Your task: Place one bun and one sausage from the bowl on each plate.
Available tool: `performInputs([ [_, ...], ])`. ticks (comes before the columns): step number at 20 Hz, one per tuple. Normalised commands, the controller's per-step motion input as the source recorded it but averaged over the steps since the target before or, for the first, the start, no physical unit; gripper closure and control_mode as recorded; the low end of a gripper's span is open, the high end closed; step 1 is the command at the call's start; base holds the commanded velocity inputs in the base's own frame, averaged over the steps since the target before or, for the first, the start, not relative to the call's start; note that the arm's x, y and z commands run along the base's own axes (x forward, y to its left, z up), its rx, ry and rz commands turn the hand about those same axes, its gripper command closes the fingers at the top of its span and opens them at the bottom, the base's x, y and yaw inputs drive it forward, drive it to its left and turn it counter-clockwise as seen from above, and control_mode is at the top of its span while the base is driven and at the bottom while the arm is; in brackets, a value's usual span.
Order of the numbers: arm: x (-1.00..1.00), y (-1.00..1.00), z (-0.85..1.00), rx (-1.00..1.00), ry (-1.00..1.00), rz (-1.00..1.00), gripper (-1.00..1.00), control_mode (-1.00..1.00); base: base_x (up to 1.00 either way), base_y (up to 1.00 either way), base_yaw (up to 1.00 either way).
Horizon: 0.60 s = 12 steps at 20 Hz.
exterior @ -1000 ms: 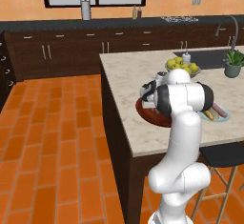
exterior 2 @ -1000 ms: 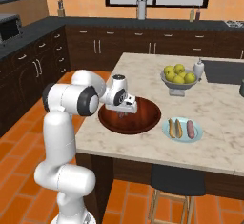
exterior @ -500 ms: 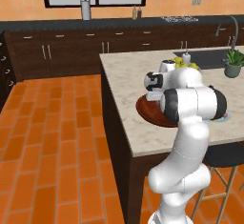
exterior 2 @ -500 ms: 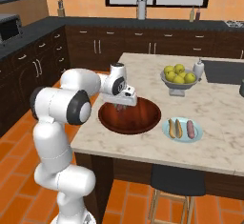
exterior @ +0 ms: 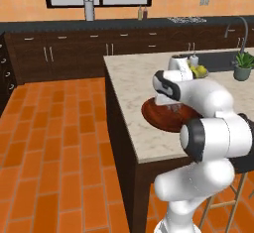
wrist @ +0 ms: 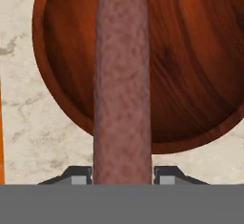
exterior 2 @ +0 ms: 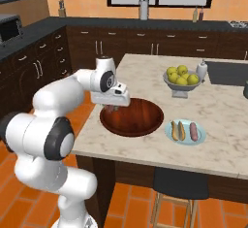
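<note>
My gripper (wrist: 122, 175) is shut on a reddish-brown sausage (wrist: 122, 85), which stands up between the two fingers in the hand view. Beneath it lies the wide, dark wooden bowl (wrist: 190, 75), with bare wood showing where I can see inside it. In the right base view the gripper (exterior 2: 114, 106) hangs just above the left rim of the bowl (exterior 2: 140, 120). A light blue plate (exterior 2: 185, 143) right of the bowl carries a bun (exterior 2: 177, 130) and a sausage (exterior 2: 194, 131). In the left base view the gripper (exterior: 171, 105) is over the bowl (exterior: 163, 120), partly hidden by my arm.
A grey footed bowl of yellow-green fruit (exterior 2: 180, 79) and a small white bottle (exterior 2: 202, 70) stand behind the wooden bowl. A potted plant (exterior: 242, 66) sits by the sink. A dark stool (exterior 2: 181, 186) stands at the island's near edge.
The arm's elbow has swung out and down toward the cameras. The hand, still holding the sausage, has drifted slightly from over the bowl's middle toward its left rim.
</note>
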Motion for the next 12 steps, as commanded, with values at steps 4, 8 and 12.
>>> performInputs([
  [4, -0.65, 0.19, 0.6, -0.01, -0.01, 0.0, 1.0, -1.0, 0.0, 0.0, 0.0],
  [8, -0.76, -0.02, 0.36, 0.0, -0.05, 0.0, 1.0, -1.0, 0.0, 0.0, 0.0],
  [12, -0.61, 0.0, 0.07, 0.0, 0.0, 0.0, 1.0, -1.0, 0.0, 0.0, 0.0],
])
